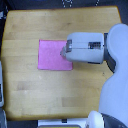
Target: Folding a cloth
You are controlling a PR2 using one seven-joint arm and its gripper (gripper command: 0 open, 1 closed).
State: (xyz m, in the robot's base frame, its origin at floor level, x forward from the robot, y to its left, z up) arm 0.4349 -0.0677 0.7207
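The pink-magenta cloth lies flat on the wooden tabletop, left of centre in the exterior view. It looks like a near-square piece. My arm comes in from the exterior view's right, and its grey-white forearm covers the cloth's right edge. The gripper sits at the arm's left end, over the cloth's right side. The fingers are small and blurred, so I cannot tell whether they are open or shut, or whether they touch the cloth.
The robot's white body fills the exterior view's right side. A pale object stands at the table's left edge. Dark floor surrounds the table at the top and left.
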